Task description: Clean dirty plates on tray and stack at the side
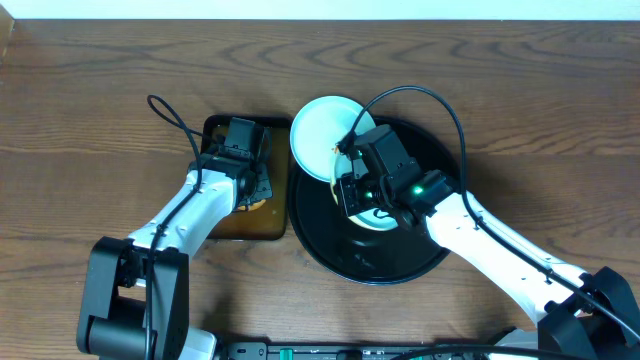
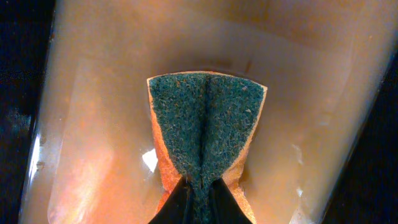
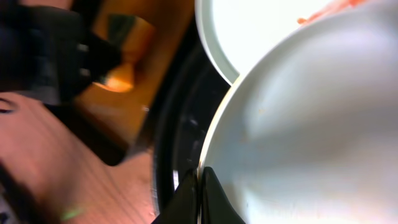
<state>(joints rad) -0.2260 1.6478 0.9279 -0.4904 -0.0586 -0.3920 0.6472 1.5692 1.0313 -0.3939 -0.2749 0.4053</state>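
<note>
Dark wood-grain tabletop [image 1: 100, 100] carries a round black tray [image 1: 370, 258] right of centre. Inside the tray sits a pale plate [image 3: 298, 124], and the right gripper [image 3: 199, 182] is clenched on its rim, fingers pinched together at the edge. A second pale plate [image 1: 320, 135] lies across the tray's upper-left rim, with an orange sauce streak [image 3: 329, 7] on it. Left of the black tray is a rectangular brown tray [image 1: 225, 225]. Over it, the left gripper [image 2: 199, 198] grasps a green-and-orange sponge [image 2: 205, 118], folding it down the middle.
</note>
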